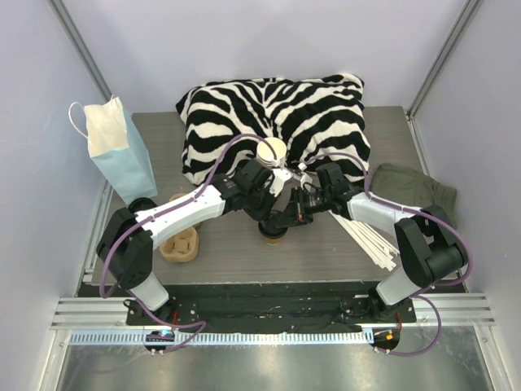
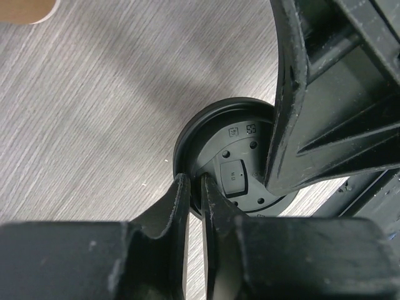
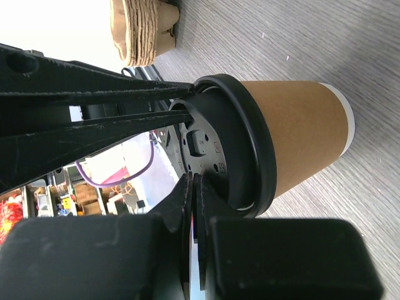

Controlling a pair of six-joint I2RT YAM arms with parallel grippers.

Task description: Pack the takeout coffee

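1. The left tool [image 2: 195, 187] is narrowed onto the black lid [image 2: 215, 134], with the lid's rim caught between its tips.
2. The right tool [image 3: 192, 184] has its fingers pressed nearly together, tips against the lid's top on the opposite side. I cannot tell whether they pinch anything.
3. The coffee cup [image 3: 294, 134] stands upright on the table [image 3: 325, 37], directly under both tools.
4. A stack of tan cup trays [image 3: 140, 28] sits to the left of the left tool, well apart from the cup.

One takeout coffee [image 3: 294, 137], one bag [image 1: 122, 151]
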